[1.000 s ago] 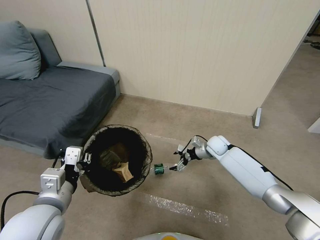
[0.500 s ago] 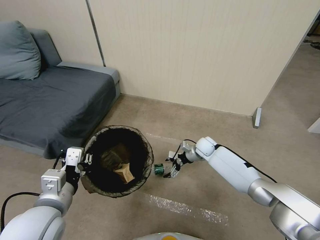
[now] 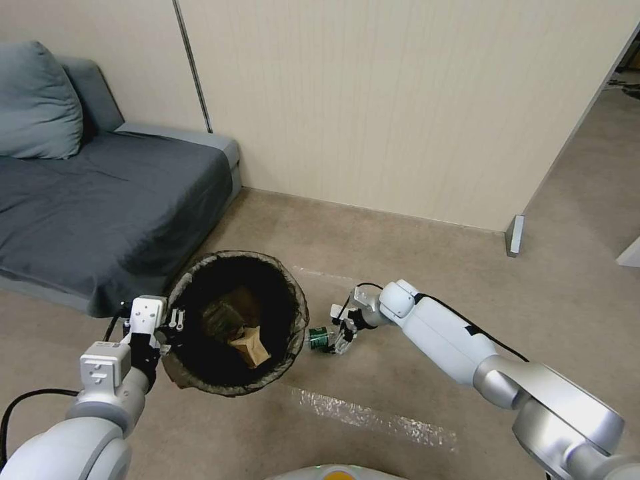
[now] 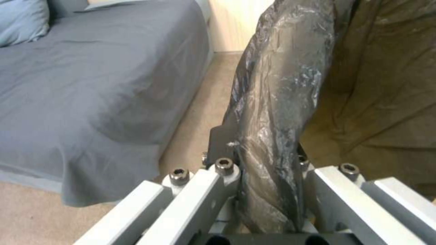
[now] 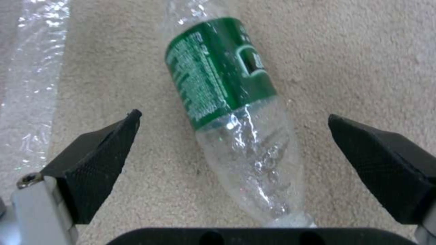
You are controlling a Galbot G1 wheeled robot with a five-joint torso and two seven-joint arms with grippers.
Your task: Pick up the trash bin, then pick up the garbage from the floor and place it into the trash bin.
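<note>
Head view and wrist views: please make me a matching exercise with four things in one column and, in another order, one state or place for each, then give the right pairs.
Things:
1. trash bin
2. bottle
3. right gripper
4. paper bag

States or places:
A. lying on its side on the carpet
B. open, one finger on each side of the bottle
C. resting inside the bin
D. held at its lined rim by the left gripper

Pairs: 1-D, 2-A, 3-B, 4-C
</note>
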